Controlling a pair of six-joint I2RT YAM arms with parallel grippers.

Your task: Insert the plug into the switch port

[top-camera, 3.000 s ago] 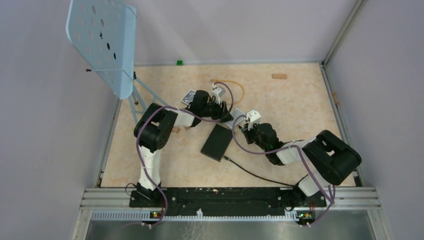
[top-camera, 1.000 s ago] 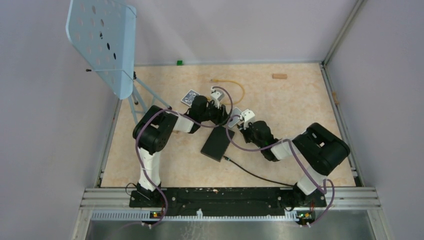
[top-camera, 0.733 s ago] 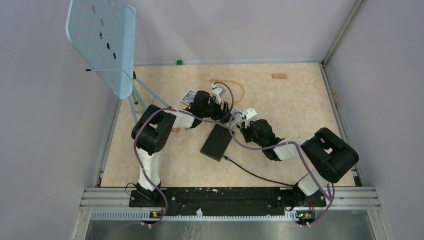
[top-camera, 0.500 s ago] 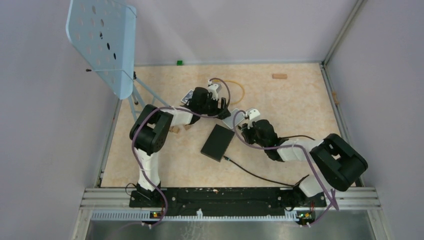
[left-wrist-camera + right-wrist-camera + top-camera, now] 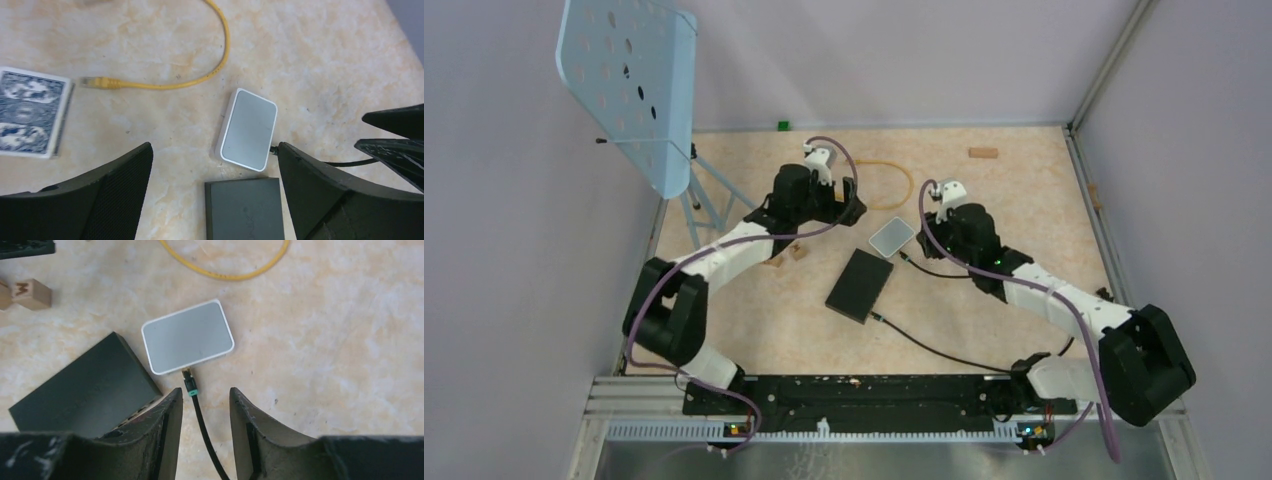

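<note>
The flat black box (image 5: pixel 860 284) lies mid-table, and port openings (image 5: pixel 131 416) show along one narrow edge, partly behind my right finger. The plug (image 5: pixel 189 383), black with a green band, touches the near edge of the pale grey-blue slab (image 5: pixel 188 336); I cannot tell whether it is seated there. Its black cable (image 5: pixel 206 432) runs back between the fingers of my right gripper (image 5: pixel 206 390), which is open and apart from it. My left gripper (image 5: pixel 215 150) hovers wide open behind the black box (image 5: pixel 243 210) and the pale slab (image 5: pixel 247 129), holding nothing.
A yellow cable (image 5: pixel 200 80) loops behind the pale slab, and a blue patterned playing card (image 5: pixel 30 117) lies left of it. Small wooden blocks (image 5: pixel 784 255) sit left of the box. A blue perforated stand (image 5: pixel 629 85) rises at the back left. The black cable's other end (image 5: pixel 879 318) lies at the box's near corner.
Both grippers have risen and drawn back from the box and the pale slab, the left towards the back left, the right towards the back. The pale slab now lies uncovered.
</note>
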